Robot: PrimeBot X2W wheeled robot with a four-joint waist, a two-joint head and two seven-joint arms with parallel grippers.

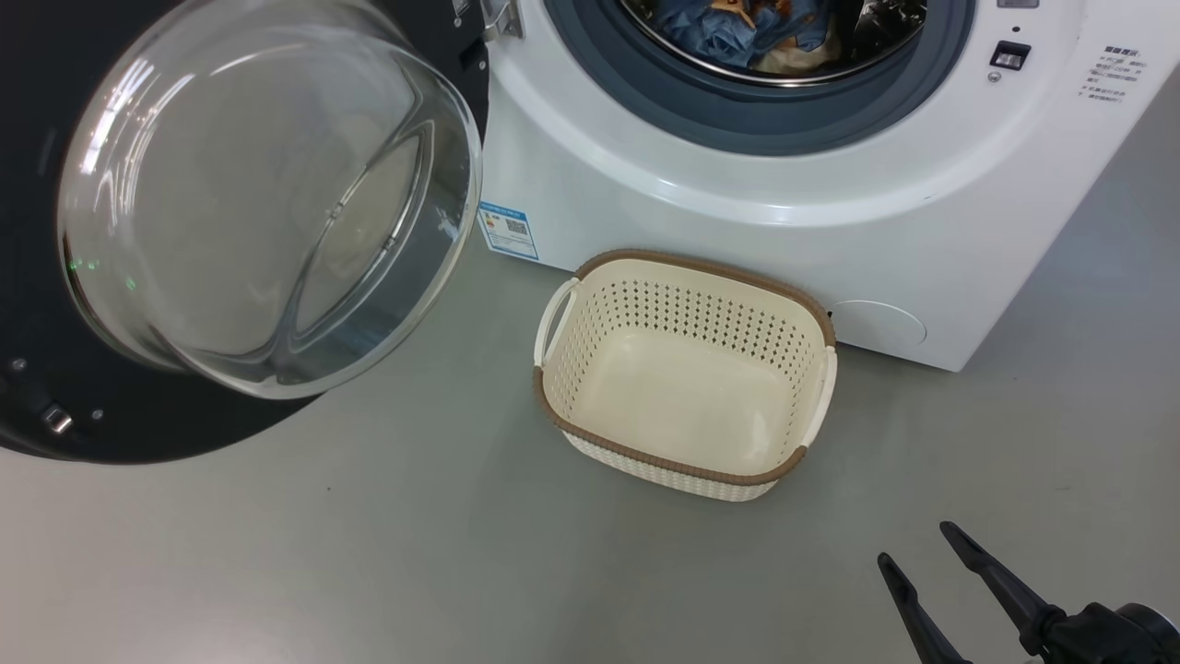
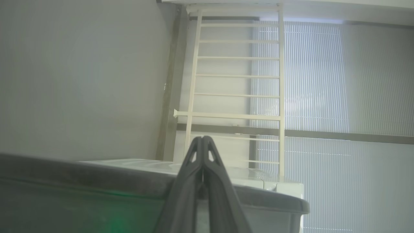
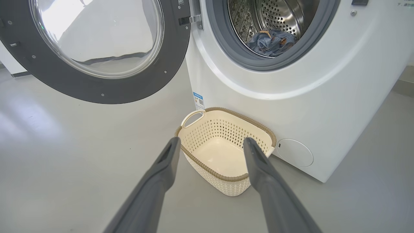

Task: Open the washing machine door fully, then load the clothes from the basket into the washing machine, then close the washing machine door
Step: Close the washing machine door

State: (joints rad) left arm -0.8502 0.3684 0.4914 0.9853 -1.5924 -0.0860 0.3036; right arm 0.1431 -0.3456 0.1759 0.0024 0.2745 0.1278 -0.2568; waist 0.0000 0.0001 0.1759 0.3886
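Observation:
The washing machine door (image 1: 55, 387) stands swung wide open at the left, its clear glass bowl bulging toward me. The white washing machine (image 1: 737, 240) has the clothes (image 1: 756, 37), blue with orange and cream, lying in its steel drum. The cream basket (image 1: 673, 484) sits empty on the floor against the machine's front. My right gripper (image 1: 915, 544) hovers open, low and to the right of the basket. In the right wrist view its fingers (image 3: 168, 161) frame the basket (image 3: 226, 186), with the clothes (image 3: 271, 42) and door (image 3: 97, 87) above. My left gripper (image 2: 203, 139) is shut on nothing, over a dark rim.
Grey floor (image 1: 369, 553) spreads around the basket and under the door. A round service cover (image 1: 876, 323) and a blue label (image 1: 508, 231) mark the machine's lower front. The left wrist view looks past the machine's top (image 2: 258, 176) to a white ladder-like frame (image 2: 236, 84) and window blinds.

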